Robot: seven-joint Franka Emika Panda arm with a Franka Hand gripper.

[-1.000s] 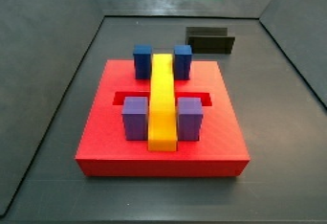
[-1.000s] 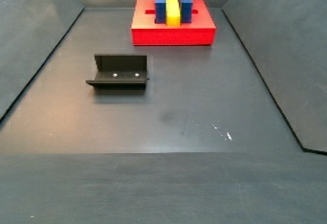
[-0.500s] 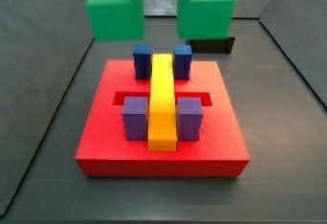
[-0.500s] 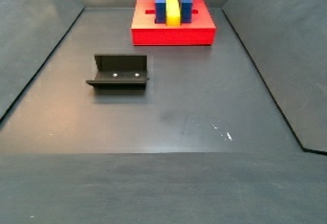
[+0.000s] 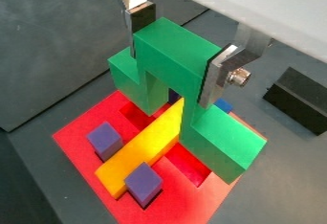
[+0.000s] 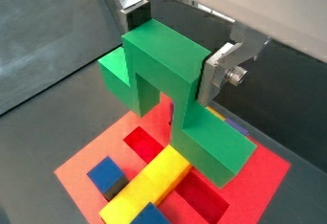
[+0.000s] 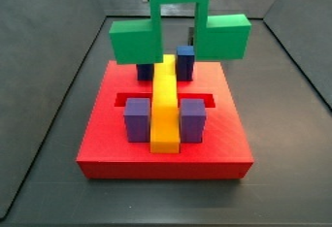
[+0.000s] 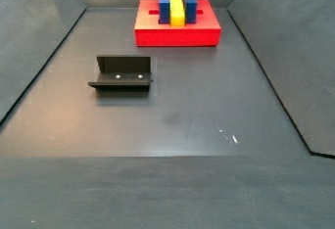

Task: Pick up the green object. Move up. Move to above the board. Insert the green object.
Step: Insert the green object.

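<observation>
- The gripper [image 5: 182,48] was clamped on the bar of the green object [image 5: 179,94], its silver fingers [image 6: 220,67] pressing the bar's two faces, so the two cube legs hung down and free to straddle something.
- In a side view, the green object [image 7: 177,32] hung below the gripper and above the far end of the board [image 7: 163,158], apart from it; this placed the task at the move over the board, with insertion not yet done.
- Directly beneath the gripper ran the yellow bar [image 5: 143,149], lying along the board's [image 5: 79,124] middle. The legs hung to either side of it, which looked like the reason for the crosswise grip.
- The board held the yellow bar, two purple blocks [image 7: 135,120] at its near end and two blue blocks [image 7: 184,60] at the far end, under the gripper.
- Open recesses [image 7: 123,100] beside the bar looked like the likely seats for the legs.
- The fixture [image 8: 121,75] stood on the floor well away from the gripper, empty.
</observation>
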